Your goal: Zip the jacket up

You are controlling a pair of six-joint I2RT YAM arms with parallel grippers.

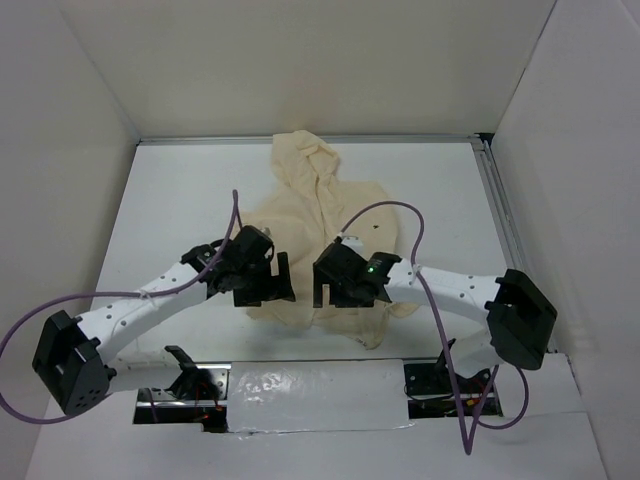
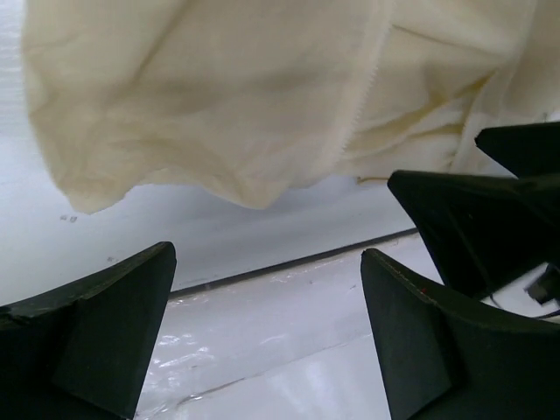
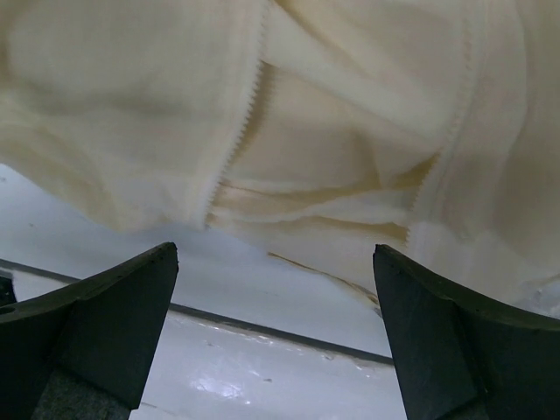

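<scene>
The cream jacket [image 1: 320, 215] lies crumpled on the white table, hood towards the far wall, a tiny dark spot on its right chest. Its front is open: two zipper tapes show in the right wrist view [image 3: 241, 122], one in the left wrist view [image 2: 363, 87]. My left gripper [image 1: 278, 278] hangs open and empty over the jacket's near left hem [image 2: 254, 188]. My right gripper [image 1: 328, 286] hangs open and empty over the near hem's middle [image 3: 306, 236]. The zipper slider is not visible.
White walls enclose the table on three sides, with a metal rail [image 1: 500, 215] along the right edge. A dark seam [image 2: 289, 262] and a glossy taped strip [image 1: 320, 385] run along the table's near edge. The right gripper's fingers [image 2: 477, 210] show in the left wrist view.
</scene>
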